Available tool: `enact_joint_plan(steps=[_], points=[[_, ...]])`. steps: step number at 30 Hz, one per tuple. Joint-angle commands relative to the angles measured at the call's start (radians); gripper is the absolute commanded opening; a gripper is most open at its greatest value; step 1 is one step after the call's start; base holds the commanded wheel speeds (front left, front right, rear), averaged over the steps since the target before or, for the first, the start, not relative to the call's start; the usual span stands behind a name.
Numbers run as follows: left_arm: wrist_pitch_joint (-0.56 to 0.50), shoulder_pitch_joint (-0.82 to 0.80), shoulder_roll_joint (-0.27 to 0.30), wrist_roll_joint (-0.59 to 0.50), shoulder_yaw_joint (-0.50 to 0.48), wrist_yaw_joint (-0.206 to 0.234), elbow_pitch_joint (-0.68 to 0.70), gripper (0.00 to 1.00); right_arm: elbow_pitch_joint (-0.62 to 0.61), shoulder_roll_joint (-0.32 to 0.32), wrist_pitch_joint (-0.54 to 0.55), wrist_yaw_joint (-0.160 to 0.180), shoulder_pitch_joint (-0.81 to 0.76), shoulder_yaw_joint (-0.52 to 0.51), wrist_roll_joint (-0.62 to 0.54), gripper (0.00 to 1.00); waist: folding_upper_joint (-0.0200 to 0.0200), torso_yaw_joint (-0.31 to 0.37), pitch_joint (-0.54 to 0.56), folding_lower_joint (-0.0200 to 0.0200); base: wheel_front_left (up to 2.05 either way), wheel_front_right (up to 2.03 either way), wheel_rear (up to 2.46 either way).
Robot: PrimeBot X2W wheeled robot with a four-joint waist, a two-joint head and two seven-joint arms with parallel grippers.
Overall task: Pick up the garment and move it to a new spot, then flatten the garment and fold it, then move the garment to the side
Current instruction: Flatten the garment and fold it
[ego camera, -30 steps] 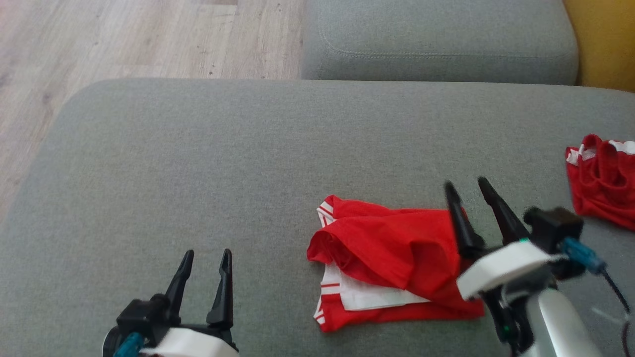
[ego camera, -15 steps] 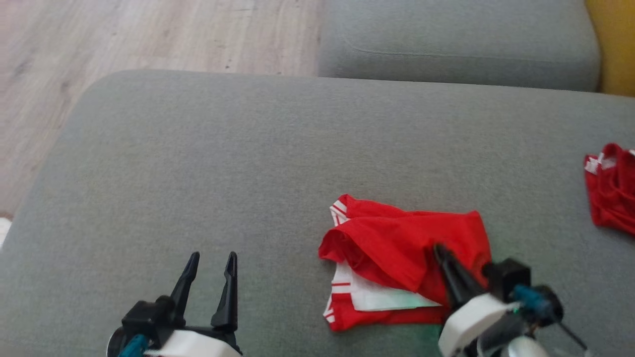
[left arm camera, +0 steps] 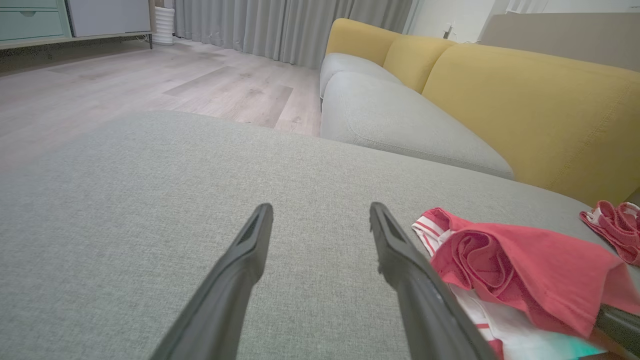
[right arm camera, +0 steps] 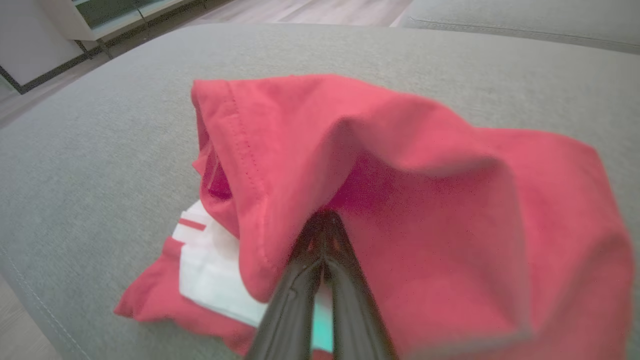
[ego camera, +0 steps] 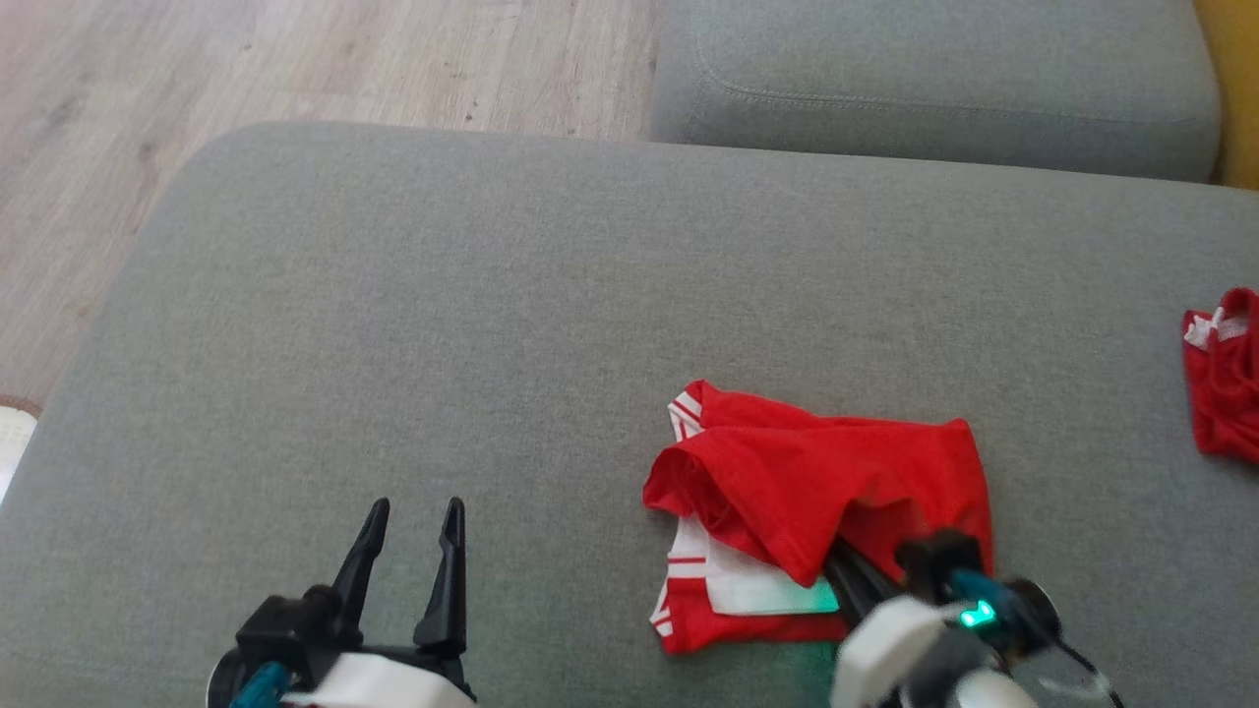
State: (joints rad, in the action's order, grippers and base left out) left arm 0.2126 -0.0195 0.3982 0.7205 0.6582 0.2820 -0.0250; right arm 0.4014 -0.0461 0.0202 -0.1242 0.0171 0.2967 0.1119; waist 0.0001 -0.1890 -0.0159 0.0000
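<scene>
2 red fabric garments with white trim lie here: 1 folded garment and 1 crumpled garment. 2 claws show, the left claw and the right claw, each with 2 long dark fingers. The head view holds 2 grey upholstered cushions: 1 large cushion, 1 smaller cushion.

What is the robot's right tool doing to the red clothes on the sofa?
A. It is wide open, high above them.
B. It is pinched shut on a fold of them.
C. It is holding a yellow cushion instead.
B: in the right wrist view the right tool has its two fingers pressed together at a fold of the red garment, which bunches up around the tips.
</scene>
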Motion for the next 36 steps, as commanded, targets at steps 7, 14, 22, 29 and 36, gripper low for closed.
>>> enact_joint_plan(steps=[7,14,22,29,36], points=[[0.009,-0.063,0.013,-0.002,-0.036,0.003,0.028,1.00,0.040,-0.004,-0.044,-0.007,0.183,0.191,0.081,0.00,-0.0001,-0.011,-0.014,0.0000,0.00,0.00,0.00],[0.012,-0.067,0.011,-0.001,-0.034,0.001,0.021,1.00,0.044,-0.004,-0.045,-0.007,0.235,0.380,0.177,0.00,-0.0001,-0.024,-0.020,0.0000,0.00,0.00,0.00],[0.018,-0.062,0.012,0.003,-0.044,0.009,0.020,1.00,0.006,-0.004,-0.073,-0.007,0.233,0.422,0.186,0.00,-0.0001,-0.011,-0.019,0.0000,0.00,0.00,0.00],[0.022,-0.057,0.015,0.005,-0.051,0.011,0.023,1.00,-0.058,-0.004,-0.117,-0.007,0.217,0.230,0.123,0.00,-0.0001,0.002,-0.015,0.0000,0.00,0.00,0.00],[0.024,-0.065,0.015,0.006,-0.052,0.010,0.025,1.00,0.041,-0.004,-0.073,-0.007,0.178,0.167,0.054,0.00,-0.0001,-0.004,-0.033,0.0000,0.00,0.00,0.00]])
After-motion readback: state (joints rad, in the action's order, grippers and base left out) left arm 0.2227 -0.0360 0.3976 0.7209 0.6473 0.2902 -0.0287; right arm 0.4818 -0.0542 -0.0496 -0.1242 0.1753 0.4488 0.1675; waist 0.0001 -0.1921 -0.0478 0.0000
